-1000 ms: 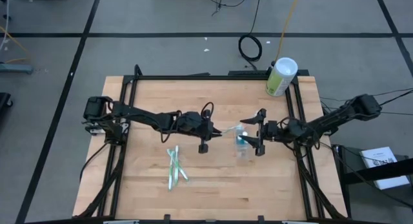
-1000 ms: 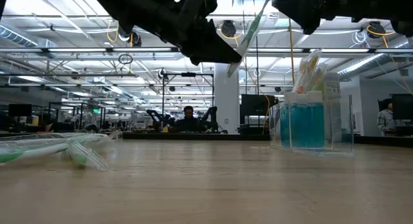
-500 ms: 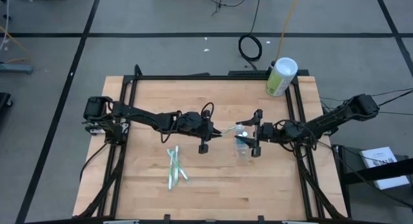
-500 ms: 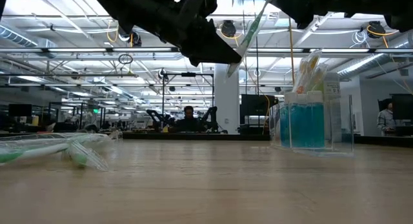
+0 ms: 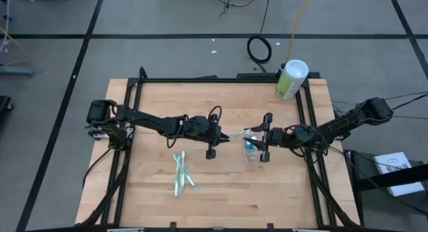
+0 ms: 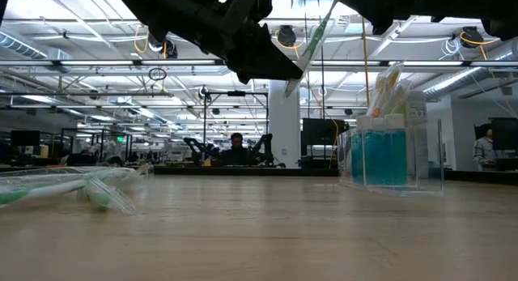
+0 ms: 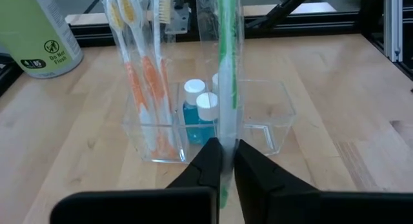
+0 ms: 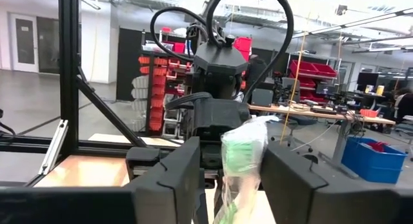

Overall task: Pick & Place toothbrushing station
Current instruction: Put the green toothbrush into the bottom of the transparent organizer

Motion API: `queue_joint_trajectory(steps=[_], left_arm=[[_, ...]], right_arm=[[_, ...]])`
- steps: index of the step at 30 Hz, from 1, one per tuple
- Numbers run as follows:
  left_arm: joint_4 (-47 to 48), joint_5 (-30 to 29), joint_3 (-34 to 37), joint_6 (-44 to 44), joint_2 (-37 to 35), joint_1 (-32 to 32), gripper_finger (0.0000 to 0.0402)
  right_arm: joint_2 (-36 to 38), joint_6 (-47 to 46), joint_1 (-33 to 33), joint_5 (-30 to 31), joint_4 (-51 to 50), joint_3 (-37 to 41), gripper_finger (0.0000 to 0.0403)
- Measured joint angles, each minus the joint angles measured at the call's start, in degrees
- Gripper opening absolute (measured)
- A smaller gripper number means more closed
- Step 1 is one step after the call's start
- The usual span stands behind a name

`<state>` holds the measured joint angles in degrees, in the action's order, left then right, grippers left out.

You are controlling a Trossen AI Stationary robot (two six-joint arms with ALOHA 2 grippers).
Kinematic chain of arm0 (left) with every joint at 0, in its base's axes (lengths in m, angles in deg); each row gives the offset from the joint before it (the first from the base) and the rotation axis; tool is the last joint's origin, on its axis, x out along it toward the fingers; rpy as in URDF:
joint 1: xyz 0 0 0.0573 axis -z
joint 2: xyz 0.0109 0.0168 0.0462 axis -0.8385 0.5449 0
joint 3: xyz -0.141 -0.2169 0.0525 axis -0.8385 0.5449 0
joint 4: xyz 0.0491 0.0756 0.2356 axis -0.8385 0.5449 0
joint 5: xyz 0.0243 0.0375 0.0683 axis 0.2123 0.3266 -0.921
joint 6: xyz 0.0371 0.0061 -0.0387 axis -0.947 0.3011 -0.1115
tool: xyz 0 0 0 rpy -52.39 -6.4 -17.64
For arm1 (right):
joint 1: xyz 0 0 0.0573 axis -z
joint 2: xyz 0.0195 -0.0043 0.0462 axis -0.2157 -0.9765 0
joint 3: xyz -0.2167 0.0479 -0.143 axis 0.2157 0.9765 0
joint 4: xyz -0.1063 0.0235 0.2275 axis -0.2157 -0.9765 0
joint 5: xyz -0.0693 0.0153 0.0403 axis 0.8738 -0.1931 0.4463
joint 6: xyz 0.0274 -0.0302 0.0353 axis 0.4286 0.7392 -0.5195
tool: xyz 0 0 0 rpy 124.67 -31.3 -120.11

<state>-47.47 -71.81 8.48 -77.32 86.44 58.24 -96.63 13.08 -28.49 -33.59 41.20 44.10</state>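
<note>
- High view: my right gripper (image 5: 261, 145) has stayed beside the clear holder (image 5: 251, 149) since one second ago and its jaws are closing. My left gripper (image 5: 219, 134) is unchanged, clamped on one wrapped green toothbrush (image 5: 235, 134), whose long axis runs from my left fingertips toward my right gripper. Three more wrapped toothbrushes (image 5: 179, 173) lie on the table (image 5: 160, 98) nearer the front edge than my left gripper.
- Low view: the held toothbrush tilts, head up, above the table.
- Left wrist view: just ahead of my shut fingers, the holder contains three orange toothbrushes (image 7: 137, 82) and blue bottles (image 7: 195, 114).
- Right wrist view: my right fingers (image 8: 169, 179) stand apart, the toothbrush head between them.
</note>
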Motion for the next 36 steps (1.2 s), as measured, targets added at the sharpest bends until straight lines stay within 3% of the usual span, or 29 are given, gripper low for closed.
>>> queue_joint_trajectory(steps=[6,17,24,28,36], left_arm=[[0.0,0.1,0.0,0.0,0.0,0.0,0.0009],[0.0,0.0,0.0,0.5,0.0,0.0,0.0038],[-0.1,-0.3,0.0,1.9,0.0,0.0,0.0045],[-0.3,-2.3,0.0,2.5,0.0,0.8,0.0084],[0.5,-2.6,0.0,3.2,-1.3,2.8,0.0207]], right_arm=[[0.0,0.7,0.0,0.0,0.4,0.0,0.0113],[0.0,1.5,0.0,0.0,0.5,0.0,0.0062],[0.0,1.5,0.0,0.0,0.5,0.0,0.005],[0.0,1.6,0.0,0.0,0.5,0.0,0.005],[1.1,1.8,-0.3,2.9,0.4,0.0,0.0049]])
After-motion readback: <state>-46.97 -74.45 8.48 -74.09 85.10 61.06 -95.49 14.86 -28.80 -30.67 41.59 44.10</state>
